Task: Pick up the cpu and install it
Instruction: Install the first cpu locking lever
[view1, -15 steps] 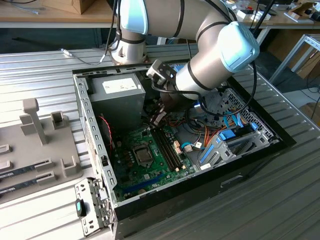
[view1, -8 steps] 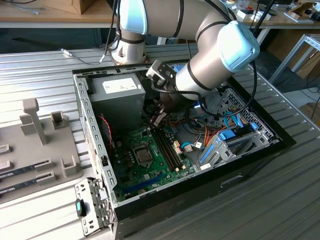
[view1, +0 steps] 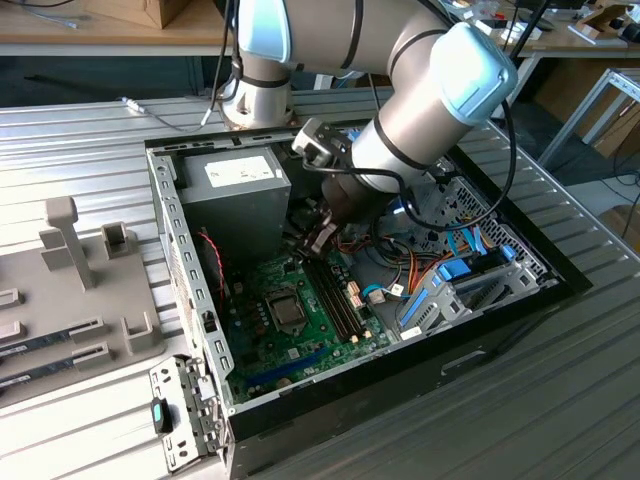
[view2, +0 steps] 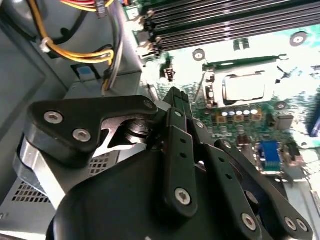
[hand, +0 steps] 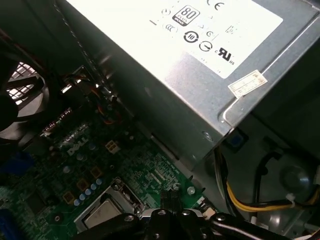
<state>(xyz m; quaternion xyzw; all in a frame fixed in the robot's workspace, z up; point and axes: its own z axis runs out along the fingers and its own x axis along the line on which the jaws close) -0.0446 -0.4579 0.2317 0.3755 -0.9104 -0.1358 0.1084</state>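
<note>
The cpu (view2: 244, 87) lies flat in its socket on the green motherboard (view1: 262, 345), silvery top plate up; the first wrist view shows the cpu (hand: 102, 212) too, and the exterior view shows the cpu (view1: 288, 312) as a dark square. My gripper (view1: 320, 238) hangs inside the open computer case, above the board between the power supply and the memory slots. Its black fingers are pressed together with nothing between them, seen as the gripper (view2: 175, 95) and the gripper (hand: 170, 195) in both wrist views. It is a short way off the socket and does not touch the cpu.
The grey power supply (view1: 245, 180) stands close beside the gripper. Black memory slots (view1: 335, 295) run next to the socket. Yellow and orange cables (view2: 75, 50) hang near the case wall. A fan (hand: 20, 100) and blue drive brackets (view1: 450, 280) sit inside the case. A grey fixture (view1: 70, 300) lies at the exterior view's left.
</note>
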